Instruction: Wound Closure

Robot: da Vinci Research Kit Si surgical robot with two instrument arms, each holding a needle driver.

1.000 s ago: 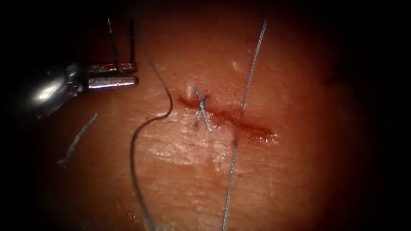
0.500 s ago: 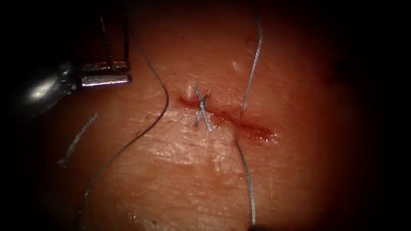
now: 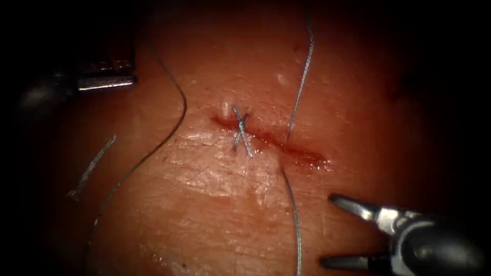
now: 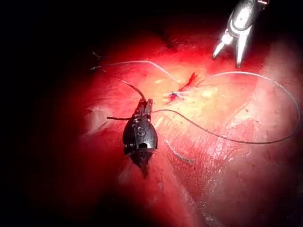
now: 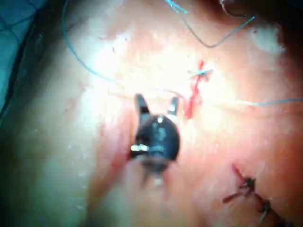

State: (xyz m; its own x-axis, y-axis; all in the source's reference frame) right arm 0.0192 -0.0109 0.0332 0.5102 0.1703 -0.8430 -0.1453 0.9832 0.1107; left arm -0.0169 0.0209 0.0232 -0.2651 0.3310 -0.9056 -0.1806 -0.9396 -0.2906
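The cut (image 3: 286, 145) runs across the tissue (image 3: 215, 204) with red fluid in it, and a knotted stitch (image 3: 240, 130) crosses its left end. My left tool (image 3: 110, 82) is far left of the cut, jaws shut on the dark curved needle (image 4: 131, 90), gripped roughly mid-curve and clear of the tissue. Thread (image 3: 302, 76) enters the far edge of the cut and leaves the near edge, trailing down (image 3: 294, 214). A long slack strand (image 3: 181, 107) curves between the left tool and the stitch. My right tool (image 3: 328, 230) stands open at the lower right, holding nothing, its jaws just right of that trailing thread.
A cut end of thread (image 3: 92, 166) lies on the tissue at the left. In the right wrist view, older finished stitches (image 5: 248, 187) sit farther along the tissue, away from the open right tool (image 5: 156, 104). The left wrist view shows the right tool (image 4: 229, 49) beyond the cut.
The right tool has come in from the lower right with its jaws open. The left tool has drawn away to the left with the needle. The thread below the cut went from straight to slack.
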